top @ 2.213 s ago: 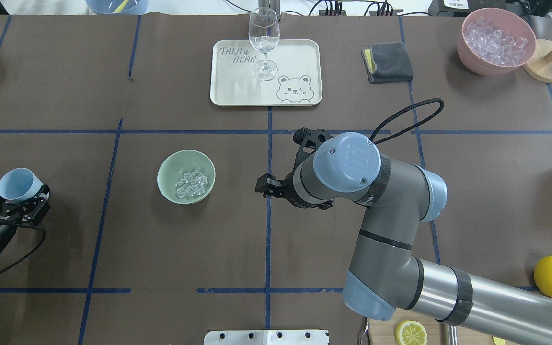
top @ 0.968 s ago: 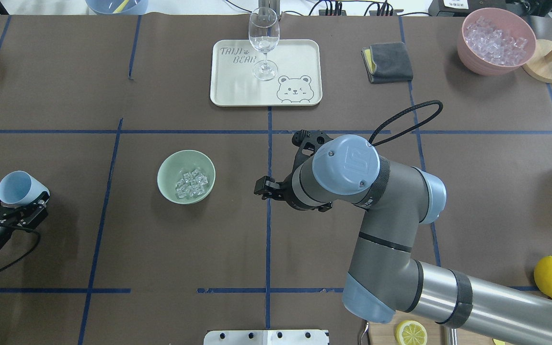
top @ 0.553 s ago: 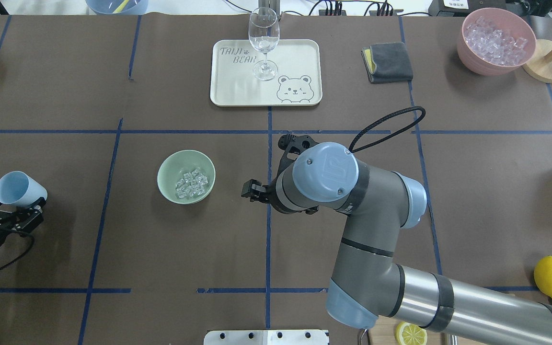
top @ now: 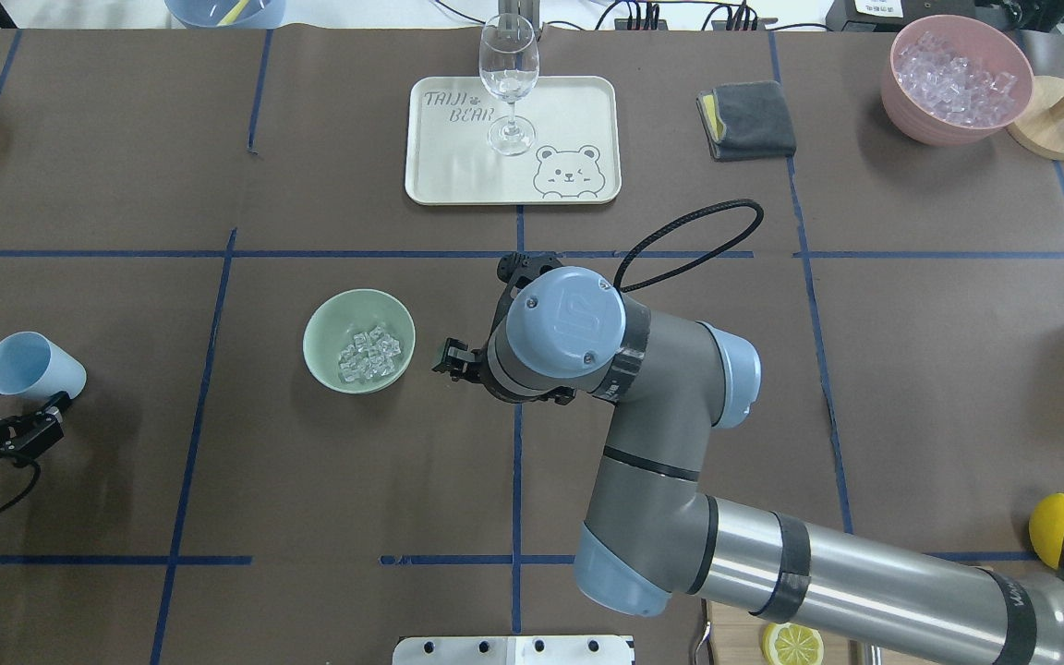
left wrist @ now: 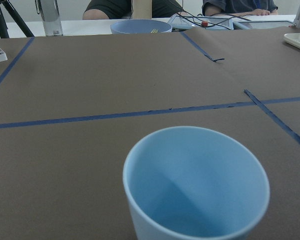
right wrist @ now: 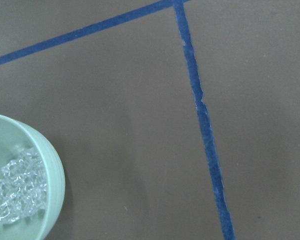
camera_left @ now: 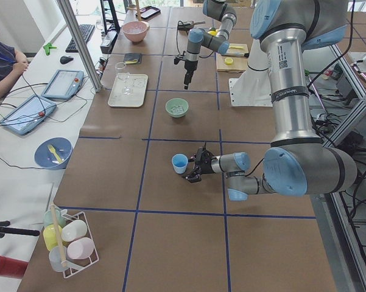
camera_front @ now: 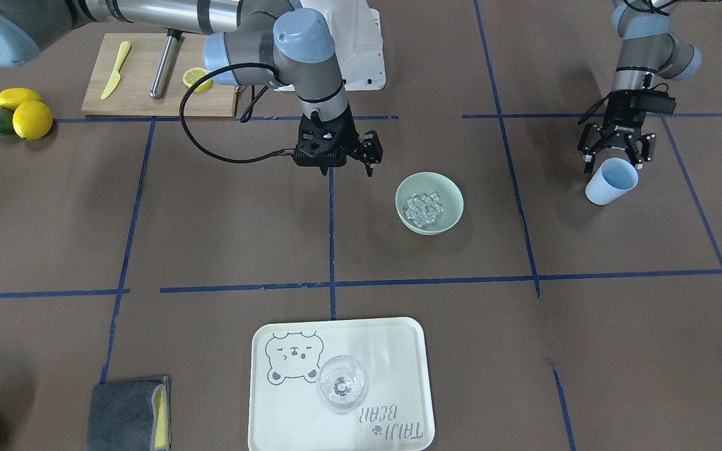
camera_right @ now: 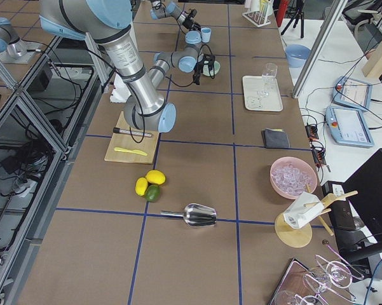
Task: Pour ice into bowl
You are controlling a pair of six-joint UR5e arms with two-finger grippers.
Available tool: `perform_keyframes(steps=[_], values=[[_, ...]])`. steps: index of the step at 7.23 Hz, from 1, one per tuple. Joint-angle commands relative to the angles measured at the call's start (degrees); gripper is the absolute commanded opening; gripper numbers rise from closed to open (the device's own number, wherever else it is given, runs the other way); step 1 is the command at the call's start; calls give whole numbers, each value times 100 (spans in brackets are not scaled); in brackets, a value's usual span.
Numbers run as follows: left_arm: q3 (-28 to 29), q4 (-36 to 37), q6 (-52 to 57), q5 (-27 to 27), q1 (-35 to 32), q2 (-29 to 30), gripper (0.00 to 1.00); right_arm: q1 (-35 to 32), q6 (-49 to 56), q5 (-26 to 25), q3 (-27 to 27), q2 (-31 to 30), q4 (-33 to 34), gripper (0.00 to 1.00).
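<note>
Left pincer (camera_front: 615, 153) spread open behind cup (camera_front: 612, 183) set on tabletop (camera_front: 210, 219); right pincer (camera_front: 370, 160) open. Ice (camera_front: 423, 208) lying in bowl (camera_front: 452, 191); pour judged finished, retreat required next.

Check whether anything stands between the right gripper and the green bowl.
Nothing visible does. Only bare brown table lies between the right gripper and the bowl, which holds the ice. The light blue cup sits on the bowl's far side.
</note>
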State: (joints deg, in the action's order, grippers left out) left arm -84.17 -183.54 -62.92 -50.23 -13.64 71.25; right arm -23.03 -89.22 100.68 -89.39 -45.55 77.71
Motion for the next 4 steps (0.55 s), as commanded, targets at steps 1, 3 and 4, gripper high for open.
perform_keyframes(steps=[1,3,4], values=[[-431,2,-28,-485,2,-329,100,0,10,-93,367,317,-1,100],[-975,28,-107,-898,2,-908,100,0,-51,-128,842,695,-10,100],[-1179,28,-142,-1057,-7,-1050,100,0,-42,-215,1010,810,-19,100]])
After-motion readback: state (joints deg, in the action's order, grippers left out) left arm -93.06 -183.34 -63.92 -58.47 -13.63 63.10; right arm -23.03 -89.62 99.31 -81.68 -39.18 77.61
